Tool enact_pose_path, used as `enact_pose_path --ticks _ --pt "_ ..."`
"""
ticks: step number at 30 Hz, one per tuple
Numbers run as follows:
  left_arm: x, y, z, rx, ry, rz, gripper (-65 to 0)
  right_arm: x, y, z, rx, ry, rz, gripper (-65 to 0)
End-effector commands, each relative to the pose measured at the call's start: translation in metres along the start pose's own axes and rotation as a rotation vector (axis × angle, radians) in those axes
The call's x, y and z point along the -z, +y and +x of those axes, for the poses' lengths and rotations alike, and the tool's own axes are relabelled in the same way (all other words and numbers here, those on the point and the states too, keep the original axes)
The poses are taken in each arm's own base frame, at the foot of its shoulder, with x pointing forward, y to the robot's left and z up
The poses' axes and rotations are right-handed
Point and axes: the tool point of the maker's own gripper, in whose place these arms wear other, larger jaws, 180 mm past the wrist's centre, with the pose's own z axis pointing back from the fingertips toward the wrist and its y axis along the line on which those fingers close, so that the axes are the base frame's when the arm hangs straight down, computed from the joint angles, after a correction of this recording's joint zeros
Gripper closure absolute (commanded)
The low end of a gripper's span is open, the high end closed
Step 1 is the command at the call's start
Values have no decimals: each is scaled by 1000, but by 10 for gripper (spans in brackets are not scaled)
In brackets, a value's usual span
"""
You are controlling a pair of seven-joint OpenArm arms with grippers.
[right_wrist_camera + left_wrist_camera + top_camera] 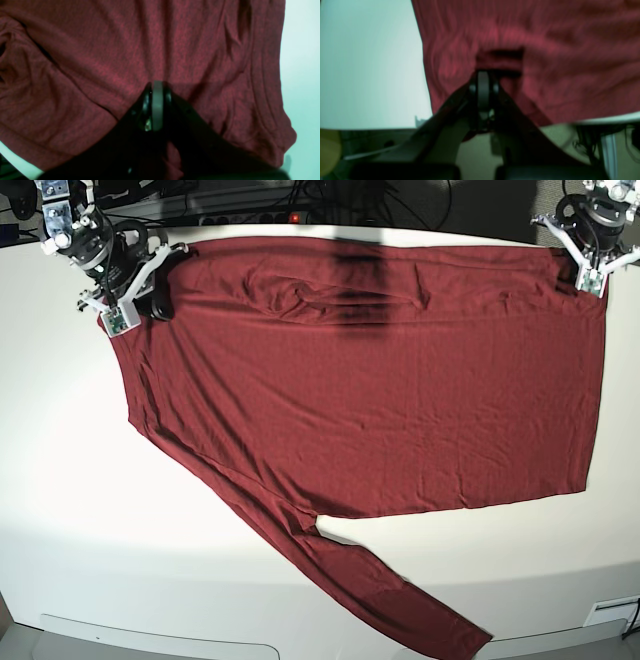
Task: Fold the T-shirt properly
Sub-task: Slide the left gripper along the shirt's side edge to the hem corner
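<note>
The maroon T-shirt (380,380) lies spread across the white table (60,480), wrinkled, with one long sleeve (390,595) trailing toward the front edge. At its far right corner my left gripper (590,277) is shut on the fabric; up close its fingertips (483,75) pinch a fold of the T-shirt (545,62). On the far left, my right gripper (118,315) is shut on the shirt's other top corner, and in the right wrist view the closed tips (156,85) rest on the cloth (100,62) with fabric bunched between the jaws.
Cables and a power strip (293,217) run along the table's back edge. The front edge of the table (200,635) curves just past the sleeve's end. White tabletop (370,62) shows beside the shirt's hem.
</note>
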Motion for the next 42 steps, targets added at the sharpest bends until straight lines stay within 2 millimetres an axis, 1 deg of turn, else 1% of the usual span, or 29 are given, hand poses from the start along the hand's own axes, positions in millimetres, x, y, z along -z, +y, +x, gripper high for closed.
enact_pose_path --ticks 1,5,13,17,20,21,23,25,27,32,35,37,39,42 --pt "-2 16 18 25 -53 41 0 -3 -2 3 -20 3 -8 0" --pt "-2 34 40 45 -105 89 0 -1 -11 19 -26 -30 -41 0" --pt "8 56 77 36 -184 156 0 4 -24 46 -47 -77 -66 0" --pt "12 66 101 21 -236 187 0 7 -30 66 -21 -119 -61 0" --pt "15 75 120 8 -273 208 0 8 -32 88 22 -170 -41 0" --pt "16 77 127 3 -288 215 -22 8 -34 95 29 -188 -38 0" --pt "18 81 142 -20 -320 210 -91 9 -39 108 23 -207 -44 0" --pt "24 78 155 -47 -343 166 -108 10 -43 117 15 -212 -52 0" --pt "35 79 162 -76 -350 122 -109 11 -48 126 6 -210 -60 0" --pt "76 99 171 -151 -321 69 -117 11 -58 146 -14 -222 -79 -4" --pt "100 113 181 -215 -312 27 -117 9 -62 158 -23 -246 -88 -107" --pt "115 125 187 -261 -303 11 -117 9 -64 161 -27 -242 -92 -149" --pt "129 141 192 -309 -308 22 -116 10 -65 161 -28 -229 -94 -163" --pt "147 162 197 -388 -317 34 -116 10 -65 160 -27 -229 -93 -163"
